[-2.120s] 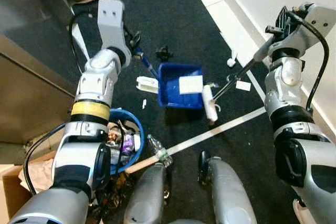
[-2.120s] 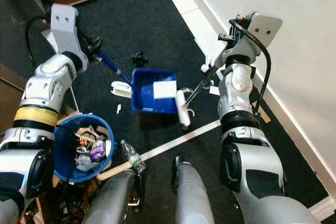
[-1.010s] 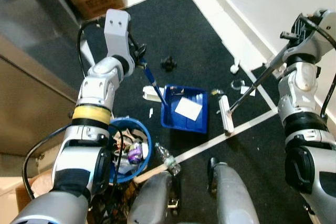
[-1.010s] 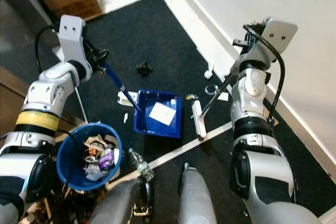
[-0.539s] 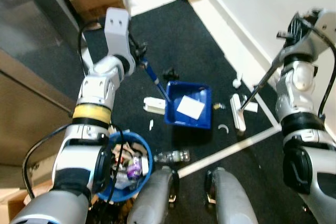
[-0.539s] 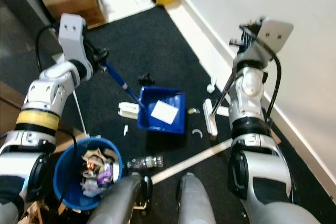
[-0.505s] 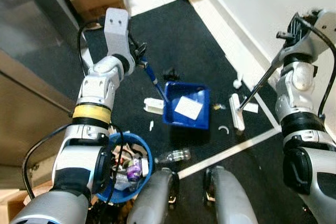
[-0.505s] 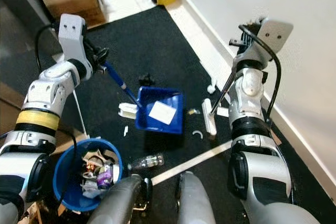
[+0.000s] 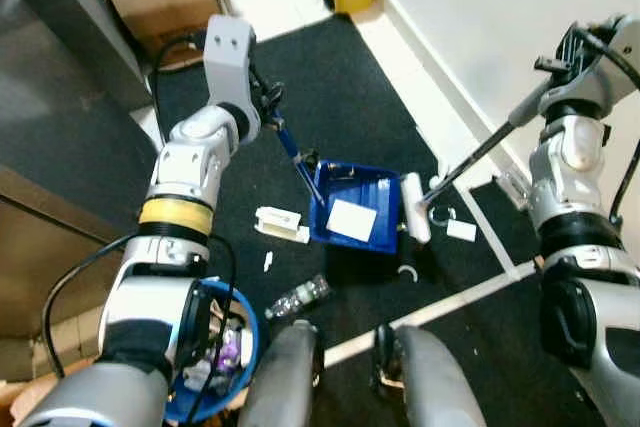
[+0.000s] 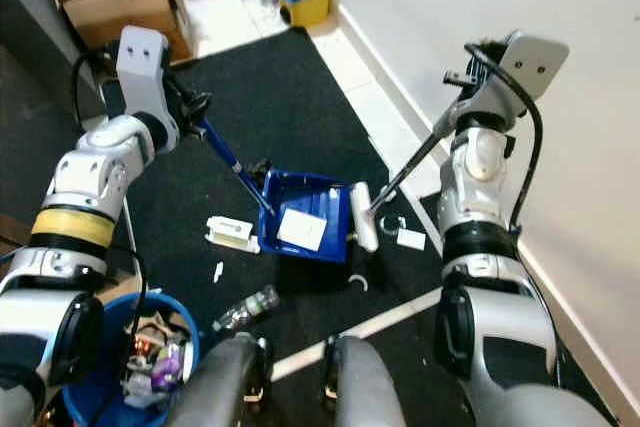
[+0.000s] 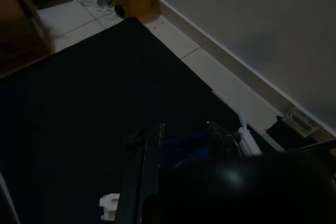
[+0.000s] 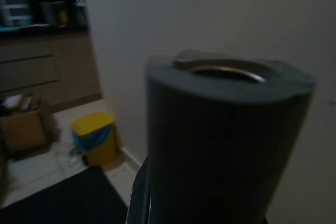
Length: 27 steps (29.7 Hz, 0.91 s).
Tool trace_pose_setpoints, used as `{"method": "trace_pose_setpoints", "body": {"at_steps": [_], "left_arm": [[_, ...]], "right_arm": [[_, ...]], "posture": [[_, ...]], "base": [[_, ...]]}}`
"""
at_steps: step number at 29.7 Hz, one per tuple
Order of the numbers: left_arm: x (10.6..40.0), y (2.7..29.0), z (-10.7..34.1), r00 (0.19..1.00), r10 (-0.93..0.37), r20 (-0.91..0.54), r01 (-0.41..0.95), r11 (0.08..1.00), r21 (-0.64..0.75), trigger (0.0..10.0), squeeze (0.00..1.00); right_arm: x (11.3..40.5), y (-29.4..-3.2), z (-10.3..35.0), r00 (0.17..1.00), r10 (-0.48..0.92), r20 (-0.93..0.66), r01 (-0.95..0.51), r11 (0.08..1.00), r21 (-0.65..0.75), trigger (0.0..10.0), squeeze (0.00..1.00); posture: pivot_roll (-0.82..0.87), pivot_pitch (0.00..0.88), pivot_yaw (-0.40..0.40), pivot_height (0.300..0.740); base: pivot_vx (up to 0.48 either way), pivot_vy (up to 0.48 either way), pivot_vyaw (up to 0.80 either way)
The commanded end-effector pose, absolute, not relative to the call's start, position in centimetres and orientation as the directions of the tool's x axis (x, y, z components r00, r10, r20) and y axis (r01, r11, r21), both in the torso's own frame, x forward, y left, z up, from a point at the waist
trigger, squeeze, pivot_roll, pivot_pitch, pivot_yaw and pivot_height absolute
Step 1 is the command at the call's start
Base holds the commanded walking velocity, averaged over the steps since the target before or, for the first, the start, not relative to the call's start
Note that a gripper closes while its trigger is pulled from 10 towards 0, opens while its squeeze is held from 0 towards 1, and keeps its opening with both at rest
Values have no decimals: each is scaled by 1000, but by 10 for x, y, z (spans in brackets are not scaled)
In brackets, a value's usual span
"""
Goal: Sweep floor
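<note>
Blue plastic bucket [image 9: 235, 342]: floor at far left, holding mixed rubbish.
Left gripper [image 9: 268, 107]: raised over the black carpet [image 9: 350, 97], clamped on the blue handle of the dustpan.
White rectangular box [image 9: 281, 224]: flat on the carpet just left of the pan, uncollected.
Clear plastic bottle [image 9: 298, 298]: on its side near the robot's feet.
Blue plastic dustpan [image 9: 356, 209]: mouth resting on the carpet, a white paper sheet [image 9: 351, 219] inside.
White broom head [image 9: 414, 207]: now touching the pan's right edge; half a second ago it stood apart, further right. Judged a stroke driving scraps toward the pan.
Small white scraps [image 9: 461, 231]: right of the broom, not yet swept.
Right gripper [image 9: 560, 62]: high by the wall, gripping the broom's grey handle [image 9: 480, 152].
Progress: partial; loose pieces remain.
</note>
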State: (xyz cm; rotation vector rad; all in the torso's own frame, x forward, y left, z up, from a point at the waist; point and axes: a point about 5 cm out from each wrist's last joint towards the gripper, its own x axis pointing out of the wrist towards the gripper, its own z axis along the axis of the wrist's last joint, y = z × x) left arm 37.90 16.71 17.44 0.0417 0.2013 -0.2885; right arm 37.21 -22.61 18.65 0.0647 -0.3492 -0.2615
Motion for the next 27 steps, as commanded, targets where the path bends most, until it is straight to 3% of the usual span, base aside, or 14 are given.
{"method": "trace_pose_setpoints", "body": {"at_steps": [1, 21, 27], "left_arm": [[379, 165, 178, 939, -287, -191, 296, 955, 19, 10000, 0], [375, 188, 159, 922, -261, -286, 279, 960, 24, 10000, 0], [374, 198, 140, 892, -286, -351, 285, 957, -56, 10000, 0]], "right_arm": [[371, -231, 191, 898, -272, 346, 253, 962, 101, 10000, 0], [372, -227, 182, 920, -233, 315, 227, 972, 57, 10000, 0], [369, -226, 167, 936, -221, 273, 227, 974, 11, 10000, 0]], "posture": [[34, 98, 80, 740], [31, 110, 69, 740], [36, 135, 60, 740]], "base": [[0, 0, 0], [0, 0, 0], [0, 0, 0]]}}
